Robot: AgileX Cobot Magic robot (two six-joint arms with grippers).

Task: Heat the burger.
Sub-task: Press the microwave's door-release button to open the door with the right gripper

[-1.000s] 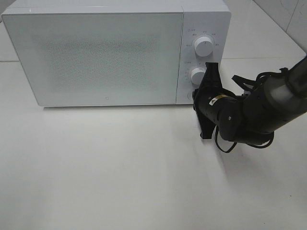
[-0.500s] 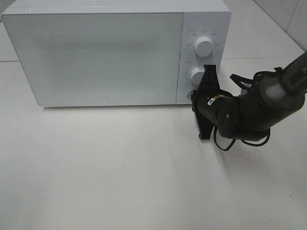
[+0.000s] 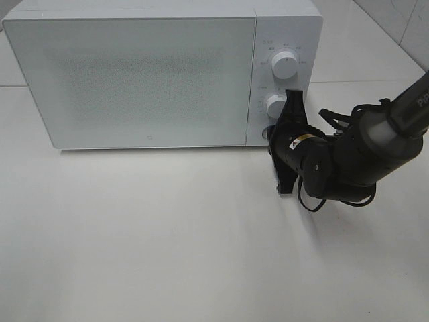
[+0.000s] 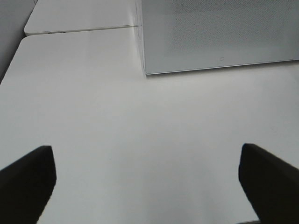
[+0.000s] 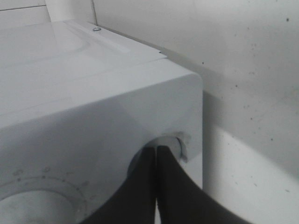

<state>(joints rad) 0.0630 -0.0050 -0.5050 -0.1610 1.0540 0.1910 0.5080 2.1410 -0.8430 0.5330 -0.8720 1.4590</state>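
Observation:
The burger is out of view. The white microwave (image 3: 134,74) stands at the back of the table with its door closed; its frosted door (image 4: 219,32) also shows in the left wrist view. My right gripper (image 3: 271,132) is shut, with its tips against the round button (image 5: 180,143) at the bottom of the control panel, below the lower knob (image 3: 275,105). In the right wrist view the shut fingertips (image 5: 156,150) meet at that button. My left gripper (image 4: 145,156) is open over bare table in front of the microwave's left corner, with nothing between its fingers.
An upper knob (image 3: 285,65) sits above the lower one on the panel. The white table (image 3: 167,235) stretches in front of the microwave. A tiled wall (image 3: 402,20) rises at the back right.
My right arm has edged slightly toward the control panel, with its shut tips staying at the bottom button. The microwave door has stayed closed.

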